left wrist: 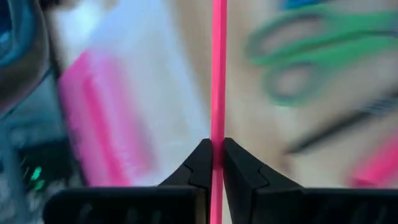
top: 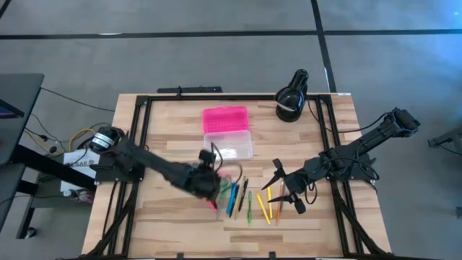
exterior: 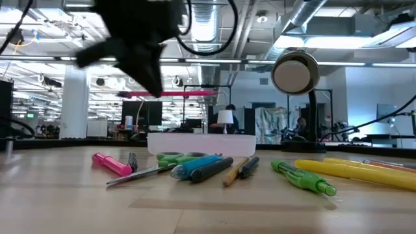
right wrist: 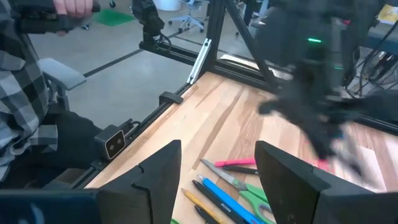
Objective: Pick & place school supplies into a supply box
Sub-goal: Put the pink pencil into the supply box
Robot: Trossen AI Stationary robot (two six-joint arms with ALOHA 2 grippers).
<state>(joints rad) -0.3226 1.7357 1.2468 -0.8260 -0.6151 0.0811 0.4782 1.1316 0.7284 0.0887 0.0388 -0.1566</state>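
My left gripper point(top: 215, 182) hangs over the left end of the row of pens, shut on a thin pink pen point(left wrist: 217, 74). Near the table's front middle, pens and pencils point(top: 249, 201) in blue, black, green, yellow and orange lie flat. Green-handled scissors point(exterior: 172, 157) and a pink marker point(exterior: 110, 164) lie among them. The supply box stands just beyond them, its clear base point(top: 229, 144) in front and its pink lid point(top: 225, 118) lying open behind. My right gripper point(top: 283, 189) is open above the row's right end, touching nothing. My left gripper pinches the thin pink pen between its two fingertips point(left wrist: 239, 163), and the part just beyond them point(left wrist: 217, 127) runs straight ahead. In the low view the pen point(exterior: 185, 93) is level and lifted well clear of the table. Which part along its length is held I cannot tell.
A black round lamp point(top: 292, 95) stands at the far edge, right of the box. A black frame point(top: 137, 144) runs along the table's sides. A person in a checked shirt point(right wrist: 25, 93) sits beyond the table's near edge. Bare wood lies at the near left.
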